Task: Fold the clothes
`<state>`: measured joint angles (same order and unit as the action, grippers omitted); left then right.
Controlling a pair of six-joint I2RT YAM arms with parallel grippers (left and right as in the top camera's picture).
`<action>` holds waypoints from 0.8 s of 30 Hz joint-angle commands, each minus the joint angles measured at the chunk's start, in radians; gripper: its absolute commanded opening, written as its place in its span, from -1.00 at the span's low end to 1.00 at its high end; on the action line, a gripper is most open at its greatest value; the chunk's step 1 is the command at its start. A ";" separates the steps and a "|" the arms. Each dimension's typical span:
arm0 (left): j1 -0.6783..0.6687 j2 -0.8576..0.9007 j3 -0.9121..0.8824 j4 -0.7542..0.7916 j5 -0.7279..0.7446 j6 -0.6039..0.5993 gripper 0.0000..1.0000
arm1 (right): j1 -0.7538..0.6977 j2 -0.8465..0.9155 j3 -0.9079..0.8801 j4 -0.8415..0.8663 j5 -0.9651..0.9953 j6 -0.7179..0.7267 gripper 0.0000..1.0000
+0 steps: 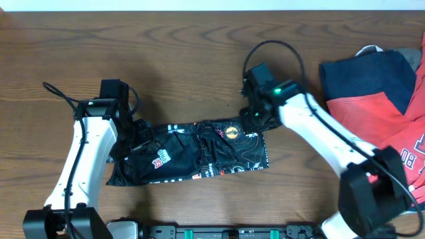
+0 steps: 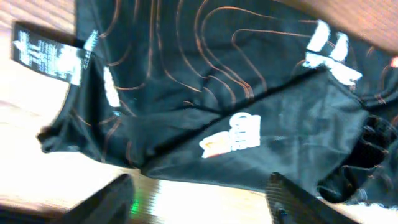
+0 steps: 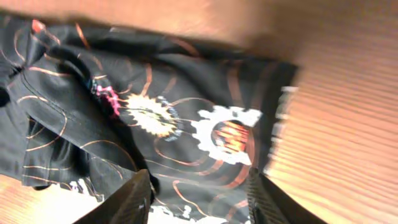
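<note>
Black jersey (image 1: 199,151) with thin orange wavy lines and small colourful logos lies on the wooden table (image 1: 166,60), near the front edge. It is gathered into a long wrinkled strip that runs from left to right between the two arms.

The left gripper (image 1: 136,136) is over the left end of this strip. In the left wrist view its fingers (image 2: 118,199) stand wide apart and hold nothing. The cloth lies just beyond them, and its near edge reaches the gap between them. A black label (image 2: 46,53) with white print sticks out at the far corner of the cloth.

The right gripper (image 1: 252,116) is at the upper right corner of the jersey. In the right wrist view its fingers (image 3: 134,199) are also spread apart, and the cloth with a yellow sun-like logo lies under and between them, not clamped.

Red and navy garments (image 1: 375,99) lie in a pile at the right edge of the table, well apart from the jersey.
</note>
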<state>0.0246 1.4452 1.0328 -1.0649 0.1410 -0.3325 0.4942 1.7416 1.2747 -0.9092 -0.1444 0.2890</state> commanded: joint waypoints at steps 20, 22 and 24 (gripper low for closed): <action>0.058 0.367 -0.047 0.169 -0.210 0.055 0.79 | -0.036 -0.034 0.003 -0.093 0.051 0.017 -0.01; 0.058 0.388 -0.047 0.182 -0.209 0.055 0.79 | -0.036 -0.034 0.003 -0.095 0.051 0.017 -0.01; 0.058 0.407 -0.047 0.188 -0.209 0.055 0.65 | -0.036 -0.034 0.003 -0.097 0.051 0.017 -0.01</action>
<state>0.0788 1.7813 1.0012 -0.9077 -0.0376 -0.2817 0.4648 1.7145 1.2751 -1.0035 -0.1040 0.2970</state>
